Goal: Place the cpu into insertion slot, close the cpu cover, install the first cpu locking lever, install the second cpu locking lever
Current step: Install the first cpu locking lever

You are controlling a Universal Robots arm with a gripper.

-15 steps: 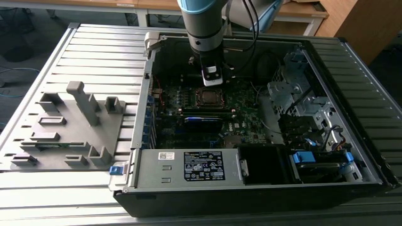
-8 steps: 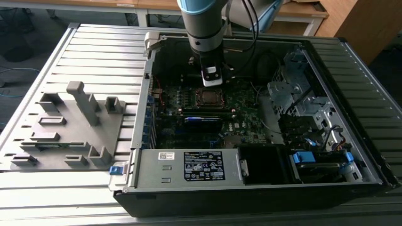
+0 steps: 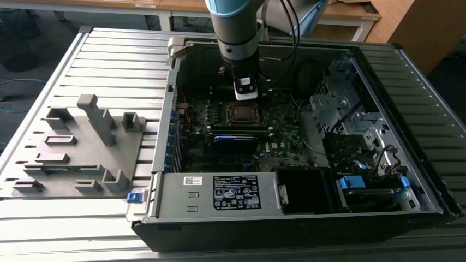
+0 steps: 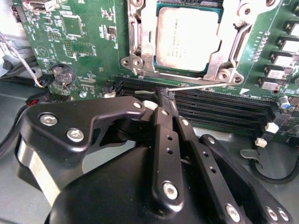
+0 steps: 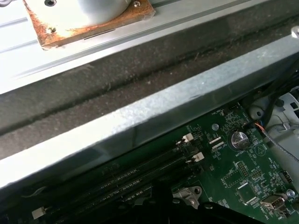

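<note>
CPU (image 4: 187, 39) sits in the insertion slot (image 4: 145, 46) on the green motherboard (image 4: 84, 37), its dull silver top facing up; you find it just past the tips of the fingers (image 4: 166, 96) in the second wrist view, beyond the black memory slots (image 4: 224, 105) that run between the two. The CPU cover (image 4: 224, 51) lies down around the chip as a silvery frame, but its upper edge is cut off by the picture, so you cannot check all four sides. A thin metal locking lever (image 4: 201, 87) stretches along the near side of the socket, and its end meets the fingertips. The fingers stand together, closed at the tips; whether they actually pinch the wire or only touch it is hard to make out, because the tip hides the contact.

In the exterior view you see the gripper (image 3: 245, 98) hanging from the arm (image 3: 237, 27) inside the open computer case (image 3: 291, 218), just above the socket (image 3: 240, 113); the chip there is too small to judge. The case stands on the slatted desk (image 3: 109, 60), with a grey fixture (image 3: 80, 147) well off to the exterior view's left.

In the first wrist view the case's metal wall (image 5: 163, 112) blocks most of the sight, and the memory slots (image 5: 131, 179) and a coin cell (image 5: 239, 139) peek out beneath it.
</note>
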